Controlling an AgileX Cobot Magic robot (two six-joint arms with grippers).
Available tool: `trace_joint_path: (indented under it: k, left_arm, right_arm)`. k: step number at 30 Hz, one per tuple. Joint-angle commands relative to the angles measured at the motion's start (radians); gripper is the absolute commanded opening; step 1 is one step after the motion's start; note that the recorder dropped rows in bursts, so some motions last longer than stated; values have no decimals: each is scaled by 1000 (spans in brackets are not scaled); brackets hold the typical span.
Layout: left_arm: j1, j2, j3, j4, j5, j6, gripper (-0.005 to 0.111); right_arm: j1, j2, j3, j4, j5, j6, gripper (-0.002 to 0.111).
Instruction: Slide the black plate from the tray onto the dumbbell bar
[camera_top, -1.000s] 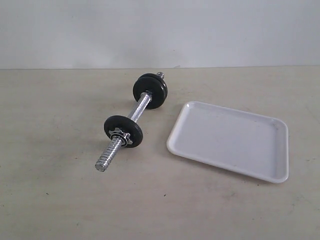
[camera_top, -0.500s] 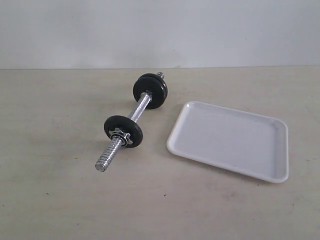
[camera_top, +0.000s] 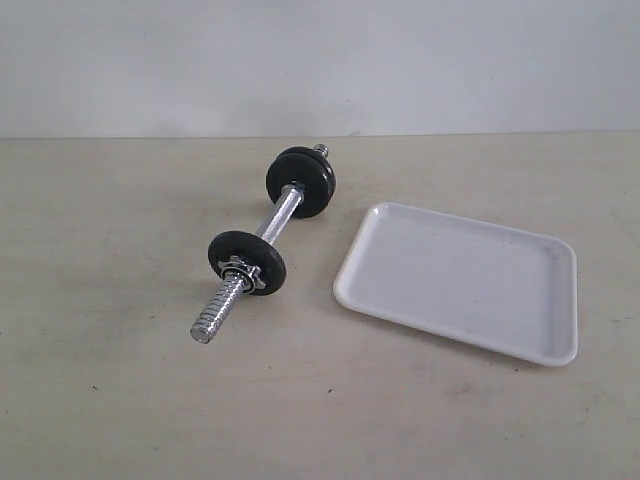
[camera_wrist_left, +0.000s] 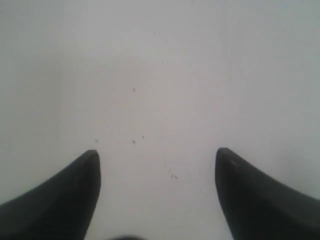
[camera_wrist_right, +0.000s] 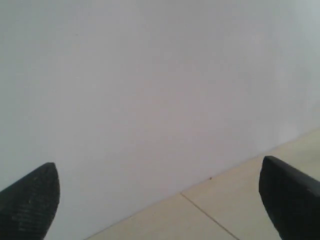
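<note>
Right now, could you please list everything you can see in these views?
bar: one, shiny chrome, lying on the table left of the tray
discs: apparently three, black, one near the bar's closer end, two together at its far end
tray: one, white, on the table, nothing in it
table: one, beige, under everything
wall: one, pale grey, behind the table
left gripper: one, black, open, holding nothing
right gripper: one, black, open, holding nothing

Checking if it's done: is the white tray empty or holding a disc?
Empty. The tray shows bare white inside; the black discs sit on the dumbbell bar.
</note>
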Motion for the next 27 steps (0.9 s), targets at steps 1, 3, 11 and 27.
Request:
trace_joint_path:
  k: [1, 3, 11, 27]
  left_arm:
    - [2, -7, 65, -49, 59, 18, 61]
    - [2, -7, 78, -49, 110, 8, 61]
    - [2, -8, 78, -42, 152, -104, 24]
    - [2, -8, 78, -12, 193, -123, 4]
  right_arm:
    - [51, 114, 10, -396, -29, 412, 102]
    - [123, 134, 10, -621, -39, 539, 102]
    - [450, 134, 10, -1218, -20, 947, 24]
    - [646, 44, 10, -1252, 62, 1015, 1]
